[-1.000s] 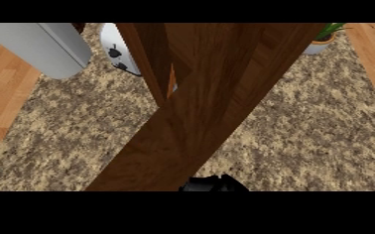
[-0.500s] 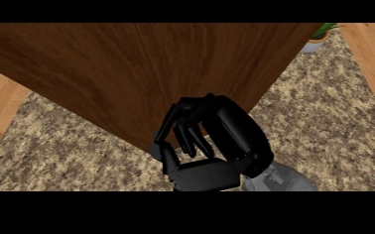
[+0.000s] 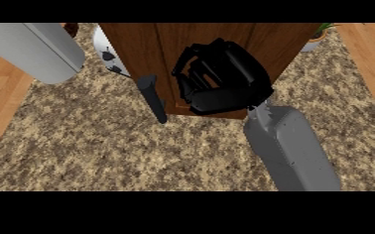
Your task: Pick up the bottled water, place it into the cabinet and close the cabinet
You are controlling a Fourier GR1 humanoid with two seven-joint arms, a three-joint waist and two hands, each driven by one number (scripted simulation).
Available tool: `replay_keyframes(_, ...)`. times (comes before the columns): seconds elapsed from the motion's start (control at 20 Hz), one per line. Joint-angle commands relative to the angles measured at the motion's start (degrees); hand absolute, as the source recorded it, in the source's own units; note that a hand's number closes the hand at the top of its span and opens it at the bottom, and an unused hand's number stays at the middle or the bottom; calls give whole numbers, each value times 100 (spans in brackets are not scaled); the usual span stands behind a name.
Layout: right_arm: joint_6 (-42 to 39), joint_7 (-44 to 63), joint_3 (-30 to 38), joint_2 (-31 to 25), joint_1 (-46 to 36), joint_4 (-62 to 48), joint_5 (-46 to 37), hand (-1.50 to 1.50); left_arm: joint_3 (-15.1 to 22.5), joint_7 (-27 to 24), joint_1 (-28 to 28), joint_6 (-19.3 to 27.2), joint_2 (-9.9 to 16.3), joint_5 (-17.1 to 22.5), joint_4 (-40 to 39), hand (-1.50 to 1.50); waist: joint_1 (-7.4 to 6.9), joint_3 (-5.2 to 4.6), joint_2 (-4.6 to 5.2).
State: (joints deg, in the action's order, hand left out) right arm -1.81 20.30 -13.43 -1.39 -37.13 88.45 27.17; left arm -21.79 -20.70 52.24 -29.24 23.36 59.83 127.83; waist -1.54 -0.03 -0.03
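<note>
Right hand [image 3: 219, 82] rests on the wooden cabinet [image 3: 164, 44], fingers curled, holding nothing. The bottled water is not visible, presumably inside. Push squarely against the door under the fingers.

Right hand [image 3: 219, 82] before cabinet [image 3: 154, 44], against its door.

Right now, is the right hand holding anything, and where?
Nothing held. The right hand lies against the wooden cabinet door, gripping nothing; no bottle shows.
</note>
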Motion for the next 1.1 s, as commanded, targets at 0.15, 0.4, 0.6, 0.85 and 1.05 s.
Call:
replay_keyframes(0.15, -602, 7, 505, -226, -730, -978, 144, 150, -475, 266, 465, -486, -276, 327, 253, -150, -14, 5, -5)
replay_keyframes(0.4, -815, -397, 766, -123, -1345, -1871, 69, 150, -434, 424, 21, -316, -166, 339, -7, -150, -55, 3, 33)
replay_keyframes(0.6, -746, -425, 545, 126, -1277, -1962, 37, 150, -613, 475, -313, -466, 63, 587, -561, -150, -29, -3, 40)
replay_keyframes(0.85, -1155, -432, 779, 128, -1428, -2278, 356, 150, -640, 619, 63, -653, -15, 700, -164, -150, -227, 1, 68)
replay_keyframes(1.05, -1272, -393, 658, 114, -1302, -2149, 310, 150, -381, 645, -401, -413, -248, 210, -308, -150, -43, -2, 54)
